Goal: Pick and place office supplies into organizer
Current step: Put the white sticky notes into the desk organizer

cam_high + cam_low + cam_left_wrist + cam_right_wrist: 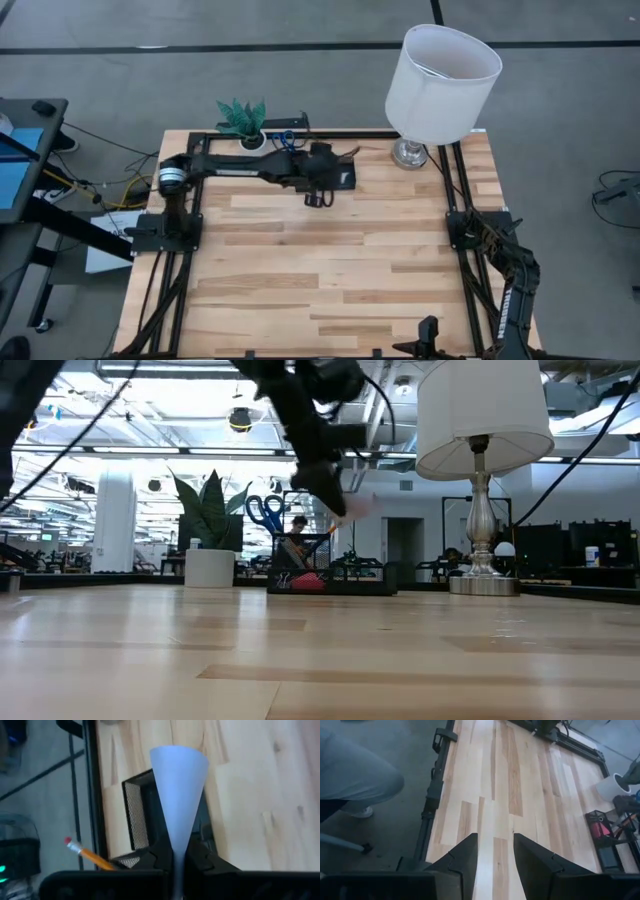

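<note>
Both arms are dark, built of boxy black links. The left arm has a silver cylindrical joint near its base. The right gripper has two broad, black, wedge-shaped fingers. Thin black cables trail along the right arm.

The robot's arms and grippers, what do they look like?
Both arms are dark, near-black jointed links. The left arm has a silvery round joint near its base and a boxy wrist block; a cable trails along it. The right gripper has two flat, matte black, wedge-shaped fingers tapering to blunt tips.
</note>
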{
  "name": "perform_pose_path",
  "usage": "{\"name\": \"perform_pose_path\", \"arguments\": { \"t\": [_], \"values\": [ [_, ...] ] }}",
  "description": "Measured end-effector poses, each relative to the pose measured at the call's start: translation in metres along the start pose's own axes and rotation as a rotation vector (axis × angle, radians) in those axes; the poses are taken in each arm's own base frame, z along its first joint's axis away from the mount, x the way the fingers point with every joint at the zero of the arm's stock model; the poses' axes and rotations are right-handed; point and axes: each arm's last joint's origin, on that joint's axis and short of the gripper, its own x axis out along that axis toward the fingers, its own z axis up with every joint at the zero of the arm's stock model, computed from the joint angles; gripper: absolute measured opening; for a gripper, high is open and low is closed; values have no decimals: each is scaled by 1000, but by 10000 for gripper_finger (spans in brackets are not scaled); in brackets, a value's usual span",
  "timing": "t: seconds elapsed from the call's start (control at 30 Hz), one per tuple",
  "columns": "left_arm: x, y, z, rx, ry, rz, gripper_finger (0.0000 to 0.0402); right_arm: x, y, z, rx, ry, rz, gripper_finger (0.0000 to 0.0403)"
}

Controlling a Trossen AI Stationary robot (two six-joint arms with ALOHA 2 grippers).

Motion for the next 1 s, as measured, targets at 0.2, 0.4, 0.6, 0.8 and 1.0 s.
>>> {"name": "perform_pose_path", "arguments": {
  "t": [0.2,0.4,0.6,0.8,1.0],
  "values": [
    [32,6,19,16,102,-14,0,0,0,0,31,8,6,118],
    [62,13,24,7,204,75,0,0,1,0,52,8,16,118],
    [72,22,16,-99,250,93,0,0,2,1,69,9,28,118],
    [72,25,15,-159,236,71,0,0,3,1,106,21,43,118],
    [72,24,16,-186,221,56,0,0,4,2,122,12,53,118]
  ]
}}
